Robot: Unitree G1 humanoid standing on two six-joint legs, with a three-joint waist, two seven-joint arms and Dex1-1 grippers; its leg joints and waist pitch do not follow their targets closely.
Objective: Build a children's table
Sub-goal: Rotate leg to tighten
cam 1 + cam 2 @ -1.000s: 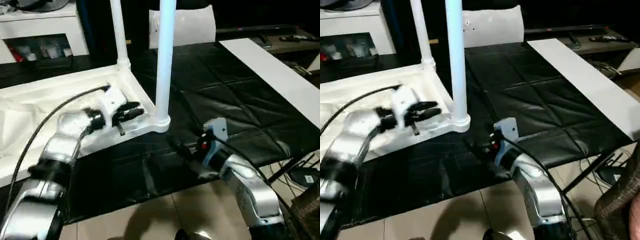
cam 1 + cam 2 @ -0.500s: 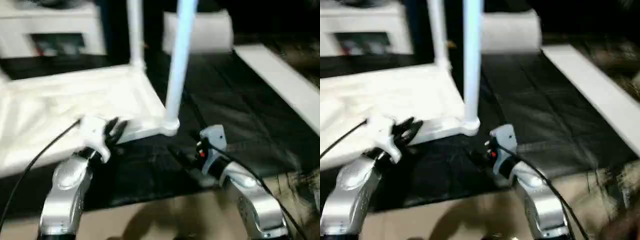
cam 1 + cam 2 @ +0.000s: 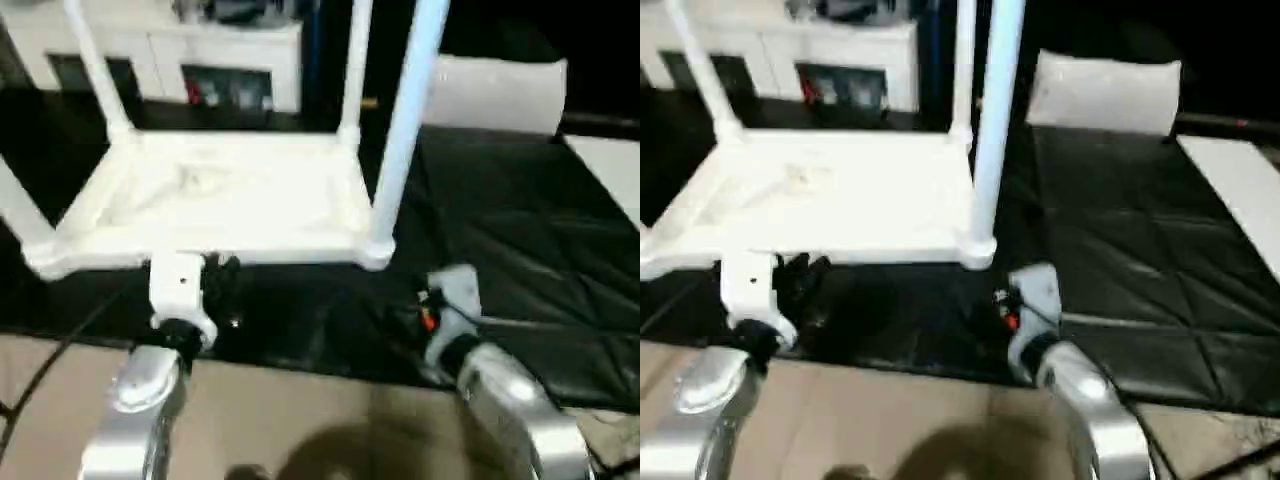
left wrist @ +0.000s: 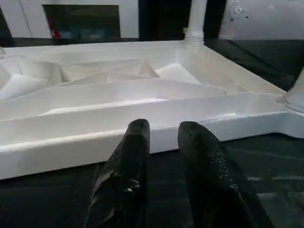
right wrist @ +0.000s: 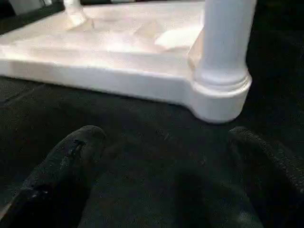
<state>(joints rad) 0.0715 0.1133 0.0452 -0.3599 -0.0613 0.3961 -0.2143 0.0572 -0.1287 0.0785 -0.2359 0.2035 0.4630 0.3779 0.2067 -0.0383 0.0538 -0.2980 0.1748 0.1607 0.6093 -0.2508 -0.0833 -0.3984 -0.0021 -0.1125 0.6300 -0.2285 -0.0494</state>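
Left gripper [image 3: 222, 283] hovers just short of the near long edge of the children's table [image 4: 142, 95], its two black fingers [image 4: 135, 142] set a narrow gap apart with nothing between them. The table lies upside down on the black-covered work table [image 3: 520, 240], ribbed underside up, with its legs standing upward from the corner sockets; four legs show in the head views. Its long axis runs across the robot's front, so the near edge lies broadside to both arms. Further right, the near right leg [image 3: 405, 110] rises from its corner socket [image 5: 221, 95]. The right gripper [image 5: 166, 156] sits low over the black cover just in front of that socket, jaws spread wide and empty. By my reading the right arm is the nearer one to that corner, and the left one to the middle of the near edge.
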